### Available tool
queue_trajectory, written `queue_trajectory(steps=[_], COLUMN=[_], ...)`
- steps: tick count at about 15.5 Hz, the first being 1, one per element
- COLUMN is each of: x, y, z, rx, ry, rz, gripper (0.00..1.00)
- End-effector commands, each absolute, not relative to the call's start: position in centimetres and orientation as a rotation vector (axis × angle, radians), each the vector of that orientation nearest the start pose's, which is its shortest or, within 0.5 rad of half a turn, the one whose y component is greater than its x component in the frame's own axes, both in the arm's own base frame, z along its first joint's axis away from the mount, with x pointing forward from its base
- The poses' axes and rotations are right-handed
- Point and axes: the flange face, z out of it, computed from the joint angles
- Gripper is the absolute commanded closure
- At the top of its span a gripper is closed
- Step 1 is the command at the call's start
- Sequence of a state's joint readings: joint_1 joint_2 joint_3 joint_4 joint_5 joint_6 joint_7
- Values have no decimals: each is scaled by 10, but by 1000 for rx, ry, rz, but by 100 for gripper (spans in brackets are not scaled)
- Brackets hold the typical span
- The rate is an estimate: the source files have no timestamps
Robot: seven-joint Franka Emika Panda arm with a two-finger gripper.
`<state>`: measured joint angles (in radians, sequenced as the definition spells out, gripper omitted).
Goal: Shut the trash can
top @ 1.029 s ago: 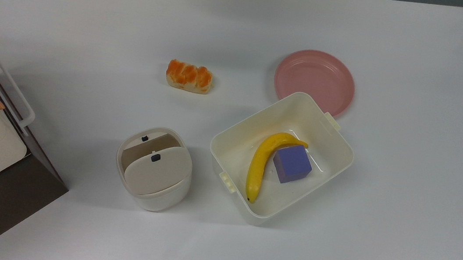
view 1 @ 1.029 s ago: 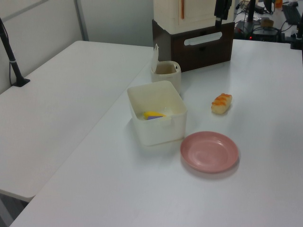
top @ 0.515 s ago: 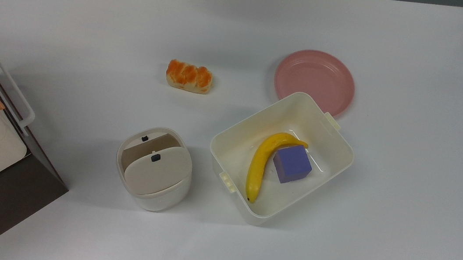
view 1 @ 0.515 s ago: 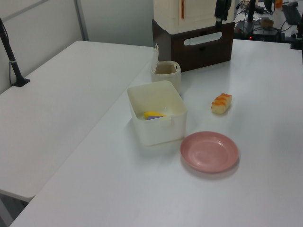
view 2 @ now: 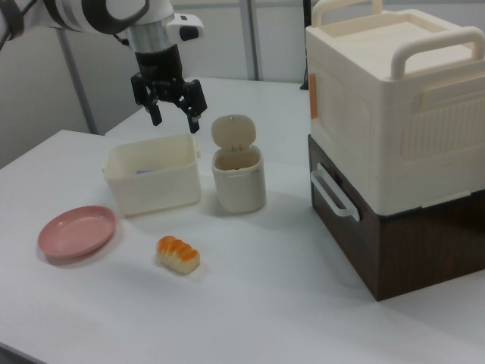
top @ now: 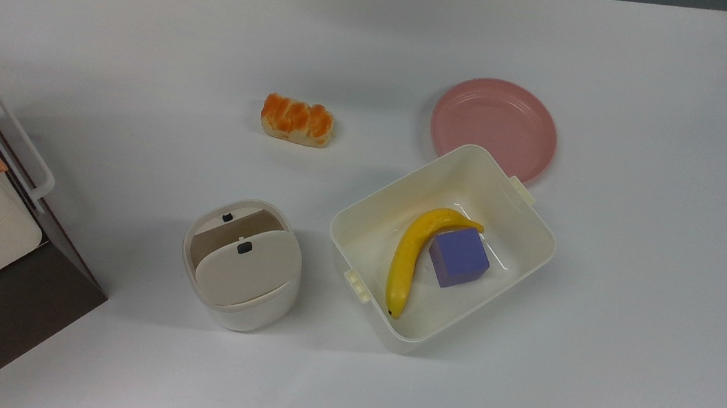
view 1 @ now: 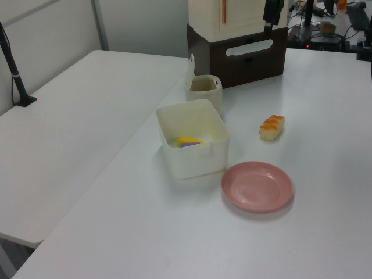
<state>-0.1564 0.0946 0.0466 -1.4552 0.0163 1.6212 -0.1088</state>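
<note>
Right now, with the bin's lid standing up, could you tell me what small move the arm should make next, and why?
Probably bring the gripper across and down behind the raised lid of the trash can, ready to push it shut. The lid stands upright on its hinge, the gripper hangs open high above the table, holds nothing and touches nothing.

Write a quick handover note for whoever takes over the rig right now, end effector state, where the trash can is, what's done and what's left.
End effector: open, empty, in the air, away from the bin.
Trash can: standing on the table beside the tub, to the top view's left of it. Its lid is hinged up, so it is open.
Done: nothing yet; the lid is untouched.
Left: bring the end effector over the lid, push it down until it shuts, then withdraw.
</note>
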Motion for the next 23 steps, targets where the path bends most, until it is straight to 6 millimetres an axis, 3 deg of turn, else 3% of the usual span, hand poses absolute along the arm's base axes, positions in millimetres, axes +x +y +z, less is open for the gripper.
queue_trajectory(steps=[1,2,3,4,5,6,7,11,16,23], x=[585,585,587,588,592,595,602,635,661,710], y=[-62,-62,-62,-61,-61,-61,-59,-49,-52,-54], z=[631,632,630,630,627,624,619,595,595,584], rx=[-3120,-3120,-3121,-3121,-3120,-3131,-3134,-3164,-3134,-2934], ry=[29,26,29,29,39,38,24,11,117,670], rz=[-176,-186,-188,-195,-197,-206,-220,-214,-376,-662], gripper=[0,3,14,49,77,94,100,100,100,100])
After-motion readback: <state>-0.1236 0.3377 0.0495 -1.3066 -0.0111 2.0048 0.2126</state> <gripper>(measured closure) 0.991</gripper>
